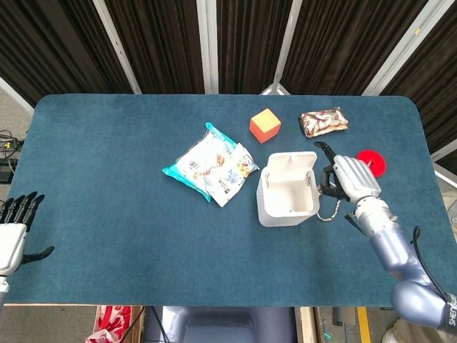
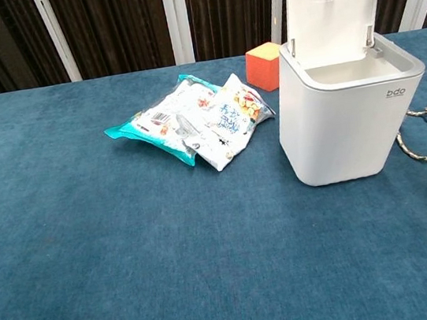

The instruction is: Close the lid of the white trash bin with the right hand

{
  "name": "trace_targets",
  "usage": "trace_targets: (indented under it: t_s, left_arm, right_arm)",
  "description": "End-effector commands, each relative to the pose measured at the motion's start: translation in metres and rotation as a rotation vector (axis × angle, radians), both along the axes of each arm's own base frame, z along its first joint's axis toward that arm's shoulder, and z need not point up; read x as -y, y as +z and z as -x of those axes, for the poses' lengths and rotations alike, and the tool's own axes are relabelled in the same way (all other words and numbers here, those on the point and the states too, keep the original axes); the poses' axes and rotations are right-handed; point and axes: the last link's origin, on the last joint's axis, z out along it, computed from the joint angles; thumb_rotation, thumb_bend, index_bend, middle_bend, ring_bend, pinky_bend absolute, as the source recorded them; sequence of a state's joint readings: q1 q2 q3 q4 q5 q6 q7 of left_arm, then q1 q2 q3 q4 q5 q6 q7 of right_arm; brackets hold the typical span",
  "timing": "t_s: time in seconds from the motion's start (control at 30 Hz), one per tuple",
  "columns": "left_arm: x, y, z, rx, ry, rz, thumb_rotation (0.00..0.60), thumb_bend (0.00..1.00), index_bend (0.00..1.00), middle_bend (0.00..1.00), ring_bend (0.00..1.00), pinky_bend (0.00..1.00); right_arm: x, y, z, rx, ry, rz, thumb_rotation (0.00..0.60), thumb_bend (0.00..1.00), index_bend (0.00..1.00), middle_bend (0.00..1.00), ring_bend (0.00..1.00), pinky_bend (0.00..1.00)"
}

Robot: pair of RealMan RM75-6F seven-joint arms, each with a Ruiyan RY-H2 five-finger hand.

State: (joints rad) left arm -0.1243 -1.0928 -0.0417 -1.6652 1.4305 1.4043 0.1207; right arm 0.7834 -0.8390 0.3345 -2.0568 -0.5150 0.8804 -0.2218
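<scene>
the bin (image 1: 287, 199) lid (image 1: 290, 166) stands upright, just left of the right hand (image 1: 344, 179). that hand holds nothing, one finger extended toward the lid, the others curled. the left hand (image 1: 14, 227) is well apart, open-fingered.

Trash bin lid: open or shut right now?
Open. The lid stands upright behind the trash bin, whose top gapes; the right robot hand is beside it.
</scene>
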Motion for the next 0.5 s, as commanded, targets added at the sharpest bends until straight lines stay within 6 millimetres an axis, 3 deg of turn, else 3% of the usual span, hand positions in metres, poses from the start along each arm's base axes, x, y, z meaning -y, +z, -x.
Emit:
trace_targets:
  t_s: [0.03, 0.27, 0.5]
  left_arm:
    - [0.000, 0.000, 0.000, -0.003, -0.002, -0.001, 0.600, 0.00, 0.00, 0.00, 0.00, 0.00]
    - [0.000, 0.000, 0.000, -0.007, -0.003, -0.005, 0.600, 0.00, 0.00, 0.00, 0.00, 0.00]
    - [0.001, 0.000, 0.000, -0.009, -0.004, -0.006, 0.600, 0.00, 0.00, 0.00, 0.00, 0.00]
  right_arm:
    - [-0.001, -0.004, -0.003, -0.008, -0.004, -0.015, 0.600, 0.76, 0.13, 0.74, 0.82, 0.76]
    - [-0.006, -0.004, -0.008, -0.002, -0.009, -0.027, 0.600, 0.78, 0.28, 0.74, 0.82, 0.76]
    - [-0.014, -0.001, -0.012, 0.004, 0.001, -0.039, 0.600, 0.78, 0.30, 0.74, 0.82, 0.76]
